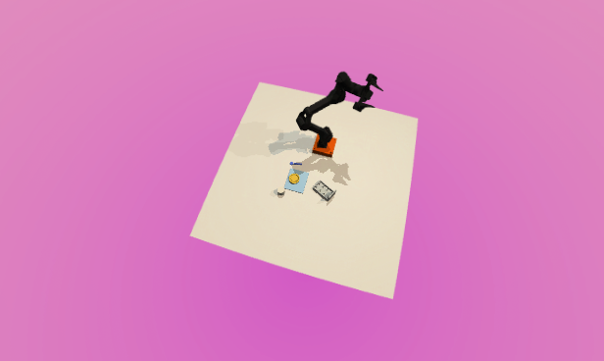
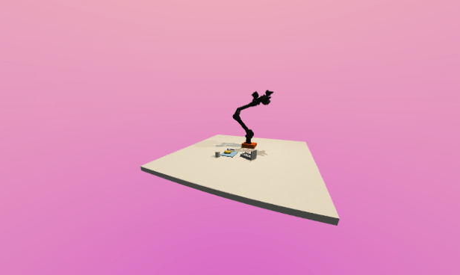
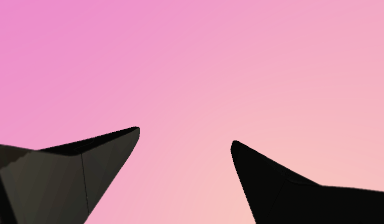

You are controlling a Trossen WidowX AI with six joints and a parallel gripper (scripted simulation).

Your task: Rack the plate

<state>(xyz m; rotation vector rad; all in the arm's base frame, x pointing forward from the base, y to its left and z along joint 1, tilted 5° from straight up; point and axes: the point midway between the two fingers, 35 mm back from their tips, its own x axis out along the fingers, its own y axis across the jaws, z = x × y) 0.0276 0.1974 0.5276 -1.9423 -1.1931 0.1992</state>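
Observation:
The yellow plate point(image 1: 294, 179) point(image 2: 228, 152) lies flat on a light blue mat point(image 1: 298, 188) point(image 2: 231, 155). The grey dish rack point(image 1: 321, 194) point(image 2: 253, 154) stands a little to the right of the mat in the top and exterior views. Its slots look empty, though they are small in these views. My gripper point(image 1: 378, 98) point(image 2: 272, 95) point(image 3: 186, 138) is open and empty, raised high and far from the plate and the rack. The wrist view shows the two black fingertips wide apart with only pink background between them.
A small grey cup point(image 1: 280, 192) point(image 2: 217, 154) stands left of the mat. A thin blue object point(image 1: 292, 163) lies behind the mat, toward the arm's orange base point(image 1: 325, 146) point(image 2: 249, 145). The base stands behind the mat and rack.

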